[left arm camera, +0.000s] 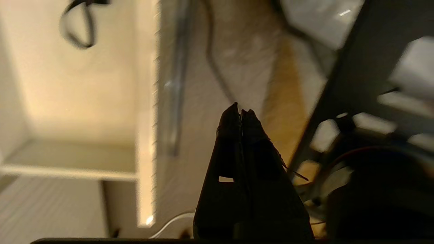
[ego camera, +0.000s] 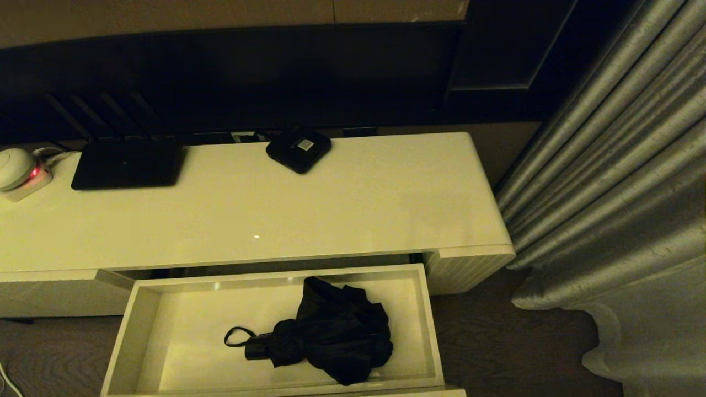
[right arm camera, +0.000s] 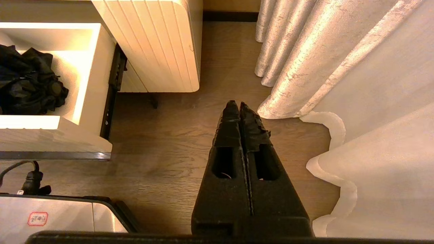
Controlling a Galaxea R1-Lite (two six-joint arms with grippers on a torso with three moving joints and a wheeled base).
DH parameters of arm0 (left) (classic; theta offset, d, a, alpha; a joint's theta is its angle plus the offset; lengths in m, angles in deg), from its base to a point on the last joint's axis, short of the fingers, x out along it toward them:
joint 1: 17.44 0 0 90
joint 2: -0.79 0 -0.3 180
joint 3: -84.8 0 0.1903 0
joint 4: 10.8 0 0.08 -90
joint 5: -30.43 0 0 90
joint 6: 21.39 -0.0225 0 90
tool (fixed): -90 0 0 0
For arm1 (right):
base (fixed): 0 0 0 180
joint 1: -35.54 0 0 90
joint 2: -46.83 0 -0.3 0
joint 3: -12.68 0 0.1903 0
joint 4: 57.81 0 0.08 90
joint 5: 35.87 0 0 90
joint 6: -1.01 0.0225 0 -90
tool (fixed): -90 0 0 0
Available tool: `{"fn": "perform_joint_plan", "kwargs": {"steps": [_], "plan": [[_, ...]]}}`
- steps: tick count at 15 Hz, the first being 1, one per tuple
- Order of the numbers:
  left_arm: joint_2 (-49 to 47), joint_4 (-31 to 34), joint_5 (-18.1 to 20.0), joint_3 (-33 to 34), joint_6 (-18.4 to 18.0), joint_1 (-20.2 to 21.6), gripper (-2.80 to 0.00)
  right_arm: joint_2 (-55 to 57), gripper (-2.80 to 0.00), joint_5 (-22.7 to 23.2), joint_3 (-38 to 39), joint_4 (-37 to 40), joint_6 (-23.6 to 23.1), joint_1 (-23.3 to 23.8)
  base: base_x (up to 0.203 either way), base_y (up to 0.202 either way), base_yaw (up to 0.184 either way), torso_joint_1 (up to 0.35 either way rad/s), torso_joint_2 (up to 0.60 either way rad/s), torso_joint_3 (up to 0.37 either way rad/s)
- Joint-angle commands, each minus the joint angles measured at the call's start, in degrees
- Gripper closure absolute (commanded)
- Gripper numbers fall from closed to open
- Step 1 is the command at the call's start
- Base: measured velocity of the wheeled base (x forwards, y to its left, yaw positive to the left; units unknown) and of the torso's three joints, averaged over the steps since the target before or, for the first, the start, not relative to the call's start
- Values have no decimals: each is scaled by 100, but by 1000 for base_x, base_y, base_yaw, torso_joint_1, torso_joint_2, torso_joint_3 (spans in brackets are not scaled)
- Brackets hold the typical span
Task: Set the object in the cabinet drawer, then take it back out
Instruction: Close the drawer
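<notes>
Closest to my head camera is the cabinet drawer (ego camera: 138, 331), pulled out wide below the cabinet top (ego camera: 331, 209), its pale inside lit from above. The umbrella (ego camera: 331, 331) lies on the drawer floor, toward the right half, its loose black fabric bunched in a heap and its short handle (ego camera: 256, 348) pointing left. The thin wrist-strap loop (ego camera: 237, 333) trails off the handle onto the bare floor of the drawer. Nothing is touching the umbrella.

Neither arm shows from the head. On my left wrist camera I see the left gripper (left arm camera: 241, 110) with its two fingers pressed together, holding nothing; it hangs outside the drawer, beside the ribbed front (left arm camera: 154, 112), over the wooden floor (left arm camera: 237, 61). The strap loop is just visible at the edge of that view, inside the drawer.

The right gripper (right arm camera: 236, 105) is parked low over the floor, fingers shut tight against each other and empty, between the cabinet's ribbed end (right arm camera: 152, 44) and the pale curtain (right arm camera: 339, 61). From there I can see the umbrella's bunched fabric resting in the drawer's corner.

On the cabinet top, well back from the drawer, sit a flat black device (ego camera: 128, 164), a small black box with a white label (ego camera: 298, 149), and a round white thing with a red light (ego camera: 19, 171) at the far left
</notes>
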Motion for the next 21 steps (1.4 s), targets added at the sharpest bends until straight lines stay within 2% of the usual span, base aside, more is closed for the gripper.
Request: {"fn": "perform_joint_plan", "kwargs": {"steps": [1,7,13,17,21], "plan": [[-166,71,307,80,-30,-1,0,4,0,5,6,-4,2,-8,0,0,0,0,0,0],[-813,32,576,179,-356,-10,0,4,0,5,0,-4,2,-2,0,0,0,0,0,0],[-1438,-55,546,250,-370,-18,0,4,0,5,0,-4,2,-2,0,0,0,0,0,0],[-2322,-707,520,395,-324,-11,0,4,0,5,0,-4,2,-2,0,0,0,0,0,0],[-3126,-1738,421,442,-108,-16,0,4,0,5,0,-4,2,-2,0,0,0,0,0,0]]}}
